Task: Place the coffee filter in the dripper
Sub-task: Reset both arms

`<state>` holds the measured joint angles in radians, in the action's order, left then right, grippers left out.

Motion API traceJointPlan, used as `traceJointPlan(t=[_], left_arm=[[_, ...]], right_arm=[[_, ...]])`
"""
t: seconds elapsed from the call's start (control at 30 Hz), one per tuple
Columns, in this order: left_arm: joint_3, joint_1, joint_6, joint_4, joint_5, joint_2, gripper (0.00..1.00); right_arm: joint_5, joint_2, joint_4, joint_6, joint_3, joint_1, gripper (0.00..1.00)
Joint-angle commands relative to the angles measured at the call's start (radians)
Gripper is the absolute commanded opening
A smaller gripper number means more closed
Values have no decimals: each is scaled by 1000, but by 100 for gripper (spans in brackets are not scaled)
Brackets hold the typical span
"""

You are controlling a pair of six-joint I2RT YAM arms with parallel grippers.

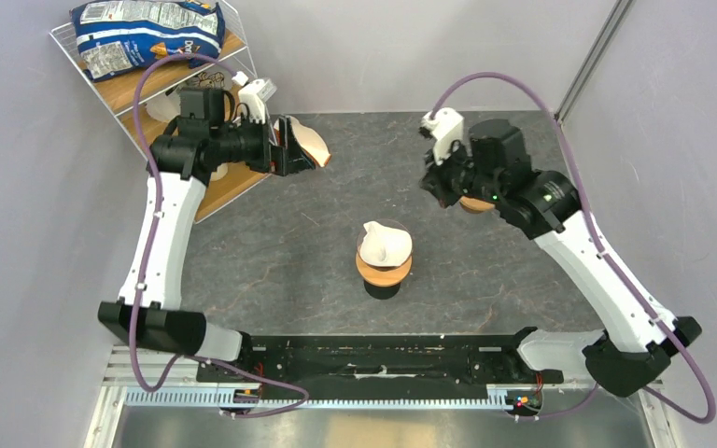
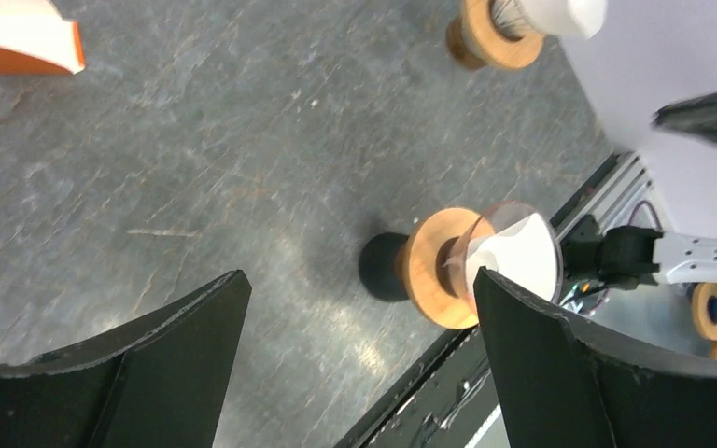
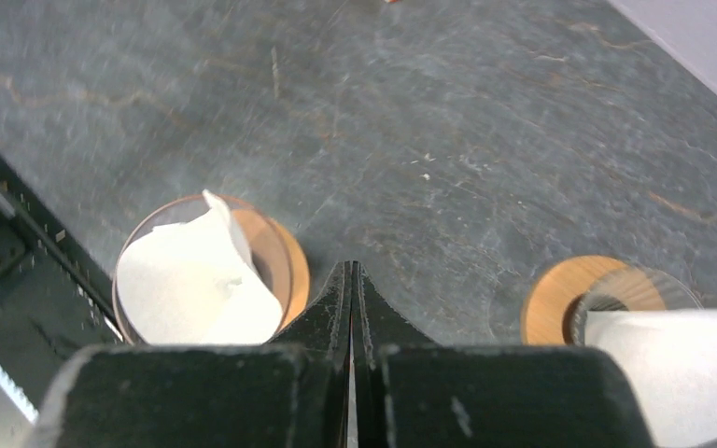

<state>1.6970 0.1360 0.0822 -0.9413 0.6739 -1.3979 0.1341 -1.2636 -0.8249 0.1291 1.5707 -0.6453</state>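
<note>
At the middle of the top view, the coffee filter (image 1: 385, 241) sits inside the dripper (image 1: 383, 272) on the tabletop (image 1: 289, 247). The left fingers (image 1: 294, 149), at upper left, are spread wide and hold nothing. The right fingers (image 3: 350, 289), at upper right, are pressed together, empty.

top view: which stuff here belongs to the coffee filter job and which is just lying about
Job:
- coffee filter, already sitting in the dripper

Lying about:
- packet of filters
- snack bag on the wire shelf
- second dripper on the right side of the table
</note>
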Motion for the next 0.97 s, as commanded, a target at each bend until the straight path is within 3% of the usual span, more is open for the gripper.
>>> traceJointPlan(t=[0.0,0.1,0.23,0.6,0.73,0.93], left_arm=[[196,1,-189,-266,-47,-112,99],[281,1,-215,-318,-76,-168,98],[256,2,-183,-265,-127,-160,98],[-144,72,-172,-47,-426,59,98],[-223,98,-170,-10,-500,93,99],[-251,114,-143,43,-572,122,99]], right_arm=[[7,79,103,-154,-60,93,0],[13,109,113,-210,-106,160,1],[54,158,127,-263,-185,234,8],[63,304,138,-263,-395,333,67],[59,316,137,-256,-410,349,86],[84,308,145,-243,-395,350,97]])
